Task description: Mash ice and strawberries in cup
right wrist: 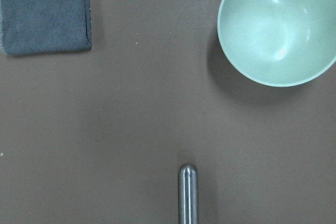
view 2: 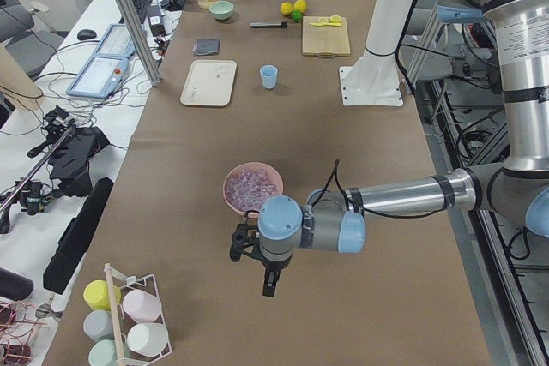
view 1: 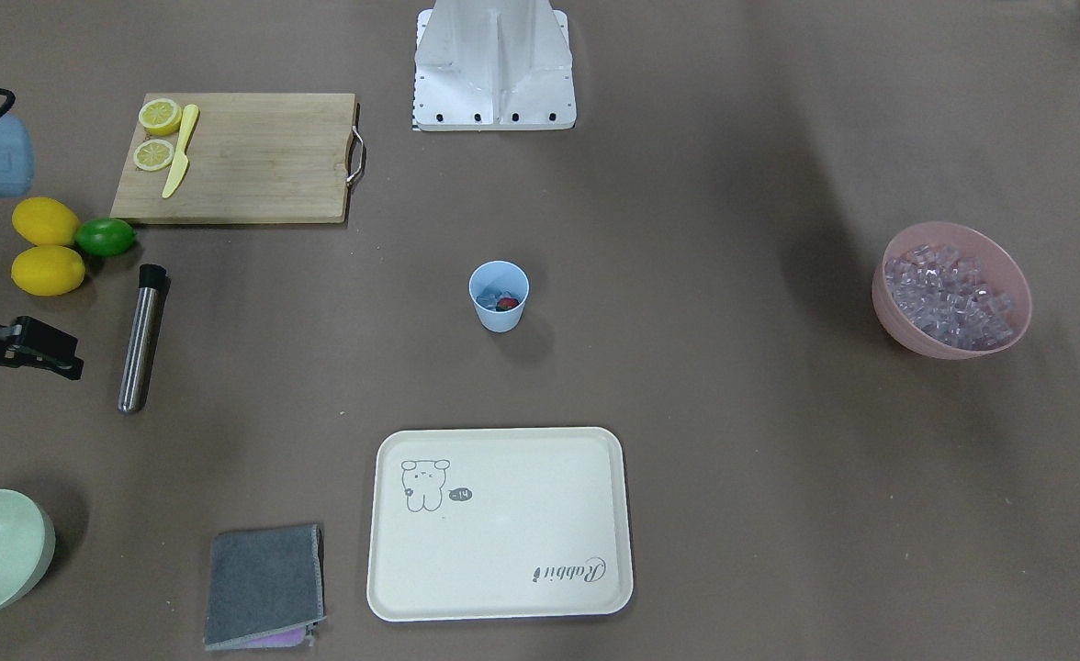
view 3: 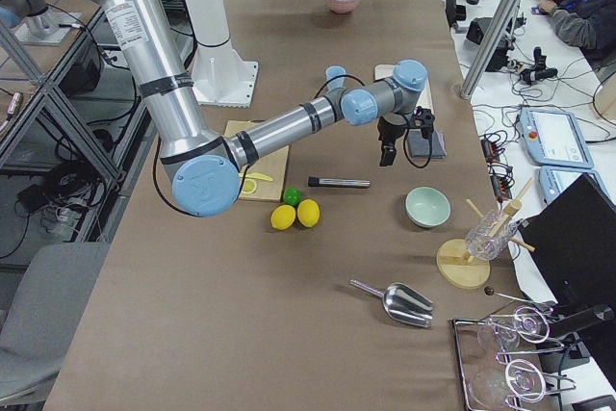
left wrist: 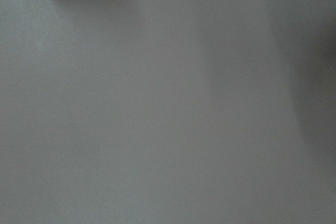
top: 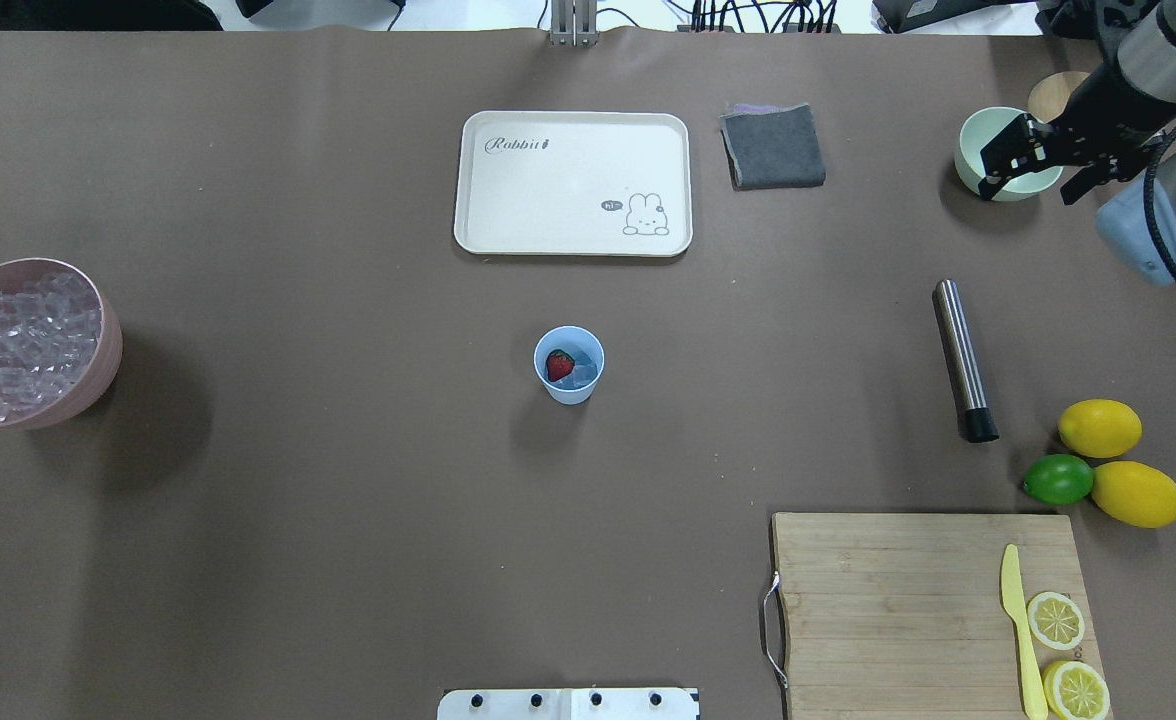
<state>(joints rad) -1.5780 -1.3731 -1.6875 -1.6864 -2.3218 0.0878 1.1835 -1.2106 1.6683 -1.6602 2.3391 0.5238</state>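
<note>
Read the clock from the overhead view, with 12 pointing away from the robot. Your cup (top: 568,396) stands upright at the table's centre, well apart from everything else. In it you can see the strawberry (top: 559,365) on the 9 o'clock side. A few pieces of ice (top: 584,376) lie beside it toward 4 o'clock. More ice fills the pink bowl (top: 113,360) near the 9 o'clock edge.

Your right gripper (view 3: 387,155) hangs above the table at 2 o'clock from the cup, fingers pointing down. It has hold of nothing. Its jaws stand wide apart. Its wrist camera looks down on bare table, with the cloth (top: 773,148) at 10 o'clock in that picture. The green bowl (top: 973,135) is at 2, and the rounded end of the muddler (top: 963,360) at 6. The muddler lies flat at 3 o'clock from the cup, black tip toward 6, untouched.

Your left gripper (view 2: 268,279) shows only in the left side view. It hangs above bare table just past the pink bowl, on the side away from the cup. It is spread wide and holds nothing.

The tray (top: 568,180) lies at 12 o'clock from the cup. The board (top: 888,600) lies at 4 o'clock and carries a knife (top: 1018,630) and two lemon halves (top: 1056,620). Two lemons (top: 1100,428) and a lime (top: 1058,480) sit bunched just beyond its 1 o'clock corner.
</note>
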